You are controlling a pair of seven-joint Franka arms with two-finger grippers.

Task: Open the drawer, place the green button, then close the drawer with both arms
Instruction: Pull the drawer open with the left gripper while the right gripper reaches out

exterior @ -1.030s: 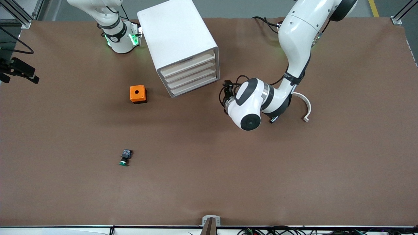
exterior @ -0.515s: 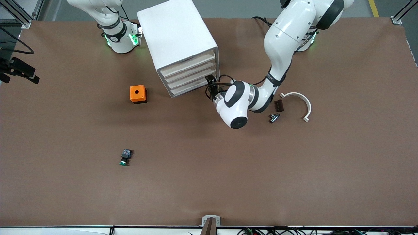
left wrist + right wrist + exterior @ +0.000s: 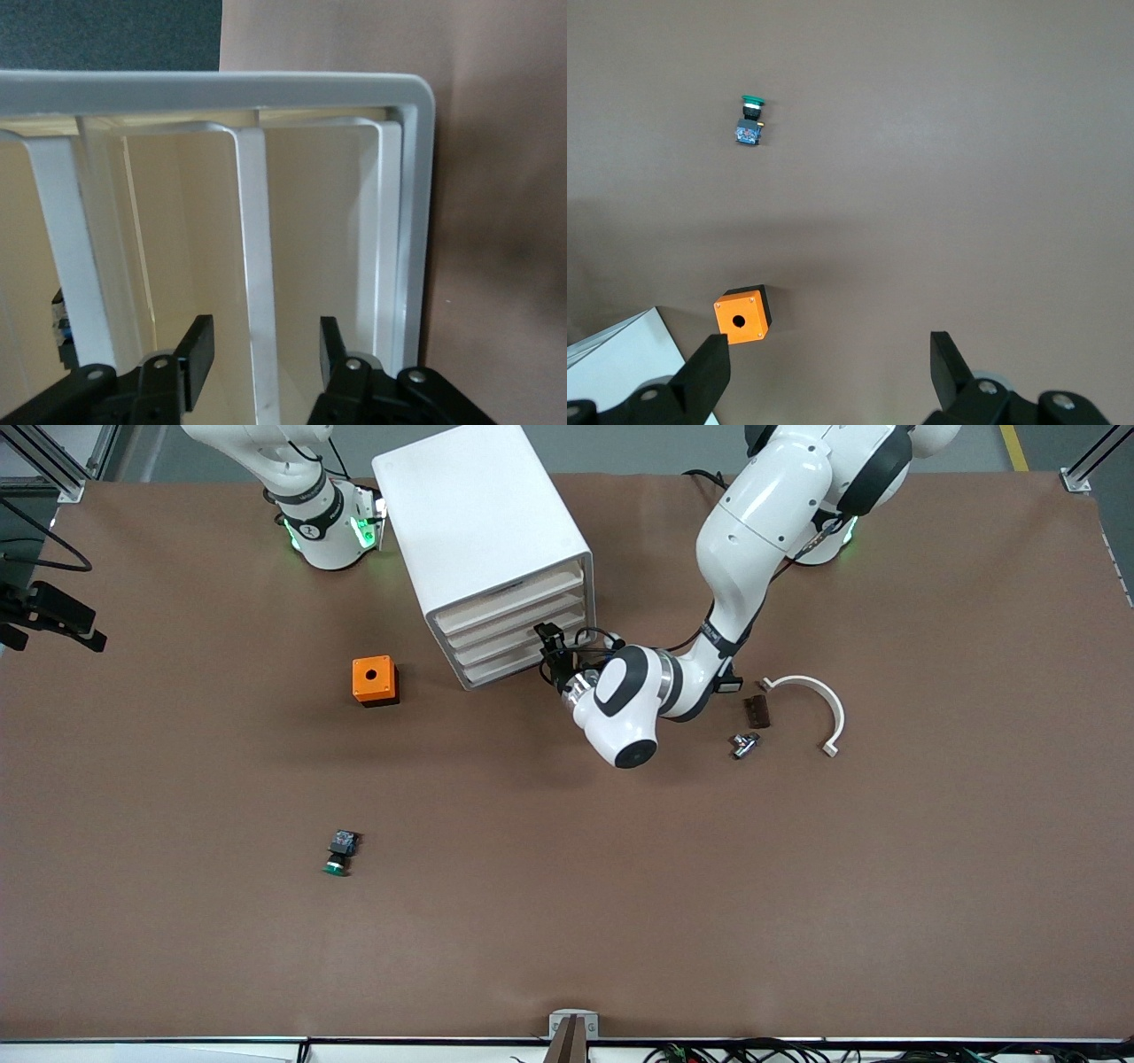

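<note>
The white cabinet (image 3: 483, 531) stands near the robots' bases, its four drawer fronts all pushed in. My left gripper (image 3: 549, 644) is at the front of one of the lower drawers (image 3: 523, 657), at the end toward the left arm. In the left wrist view the left gripper (image 3: 263, 341) is open, its fingers (image 3: 197, 354) apart on either side of that drawer's white lip (image 3: 252, 257), with gaps to it. The green-capped button (image 3: 339, 853) lies on the table much nearer the front camera. My right gripper (image 3: 828, 372) hangs open high over the table, with the button (image 3: 750, 121) below it.
An orange box with a hole (image 3: 375, 680) sits beside the cabinet, toward the right arm's end. A white curved piece (image 3: 834, 701), a small brown part (image 3: 756, 711) and a small metal part (image 3: 743, 744) lie toward the left arm's end. A dark object (image 3: 60, 320) shows in a neighbouring drawer.
My left arm has swung toward the cabinet, bringing its gripper up to the drawer fronts and uncovering the small parts it stood over. The button and the orange box have not moved.
</note>
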